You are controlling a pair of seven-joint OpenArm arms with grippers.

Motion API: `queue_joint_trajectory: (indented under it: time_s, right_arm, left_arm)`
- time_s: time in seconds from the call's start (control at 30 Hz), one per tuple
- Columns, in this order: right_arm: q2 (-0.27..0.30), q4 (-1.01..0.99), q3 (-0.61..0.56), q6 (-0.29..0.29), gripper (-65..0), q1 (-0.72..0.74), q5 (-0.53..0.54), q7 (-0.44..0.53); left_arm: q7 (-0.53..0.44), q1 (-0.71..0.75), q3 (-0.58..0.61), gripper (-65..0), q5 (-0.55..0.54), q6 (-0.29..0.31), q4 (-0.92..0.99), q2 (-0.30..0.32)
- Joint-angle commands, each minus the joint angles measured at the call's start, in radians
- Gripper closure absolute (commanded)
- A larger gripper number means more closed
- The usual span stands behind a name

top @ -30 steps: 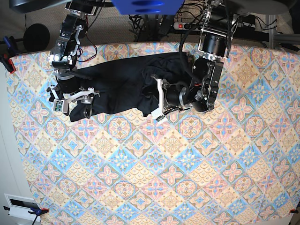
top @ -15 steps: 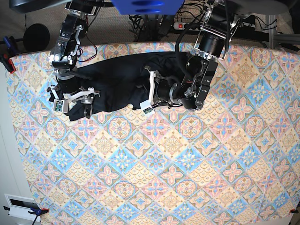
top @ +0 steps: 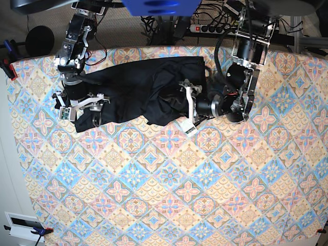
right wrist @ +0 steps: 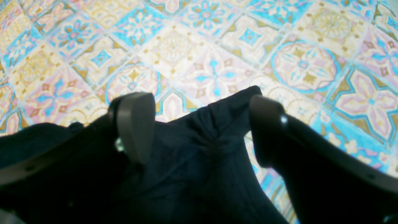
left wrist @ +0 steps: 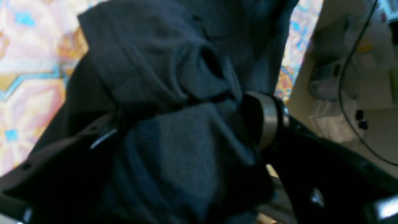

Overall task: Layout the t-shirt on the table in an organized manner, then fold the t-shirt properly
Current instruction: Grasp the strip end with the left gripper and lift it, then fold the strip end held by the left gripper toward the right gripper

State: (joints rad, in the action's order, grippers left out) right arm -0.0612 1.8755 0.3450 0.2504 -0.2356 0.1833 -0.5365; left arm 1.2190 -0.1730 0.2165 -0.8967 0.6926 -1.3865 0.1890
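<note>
T-shirt (top: 134, 88) sits bunched on the table (top: 169, 184), with a wad of it between the left gripper's (top: 189, 108) spread jaws and a corner between the right gripper's (right wrist: 199, 124) wide-open ones.

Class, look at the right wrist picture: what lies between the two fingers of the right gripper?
In the right wrist view, a bunched corner of the black t-shirt lies between the open right gripper fingers, on the patterned table.
</note>
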Motion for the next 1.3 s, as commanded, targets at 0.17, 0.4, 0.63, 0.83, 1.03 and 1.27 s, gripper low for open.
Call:
queue_joint_trajectory:
  time_s: [0.17, 0.4, 0.63, 0.83, 1.03, 1.27]
  right_arm:
    - [0.004, 0.016, -0.004, 0.003, -45.9, 0.009, 0.011, 0.025]
    - [0.004, 0.014, -0.080, 0.003, -45.9, 0.008, 0.006, 0.025]
    - [0.007, 0.014, -0.217, 0.003, -45.9, -0.044, 0.003, 0.025]
    - [0.088, 0.023, -0.423, 0.003, -45.9, -0.058, 0.002, 0.025]
    - [0.139, 0.049, -0.541, 0.003, -45.9, -0.058, 0.002, 0.033]
    - [0.139, 0.106, -0.631, 0.003, -45.9, -0.049, 0.002, 0.033]
  left_arm:
    - [-0.015, -0.013, -0.090, -40.2, -0.164, 0.006, -0.017, 0.073]
    - [-0.014, 0.048, -0.176, -40.1, -0.292, 0.006, -0.017, 0.163]
    - [-0.018, 0.132, -0.231, -40.1, -0.339, 0.006, -0.014, 0.188]
    - [-0.021, 0.166, -0.233, -32.3, -0.339, 0.006, -0.014, 0.191]
    - [-0.031, 0.172, -0.233, -8.1, -0.339, 0.006, -0.014, 0.191]
    - [-0.072, 0.174, -0.233, -0.4, -0.241, 0.006, -0.014, 0.191]
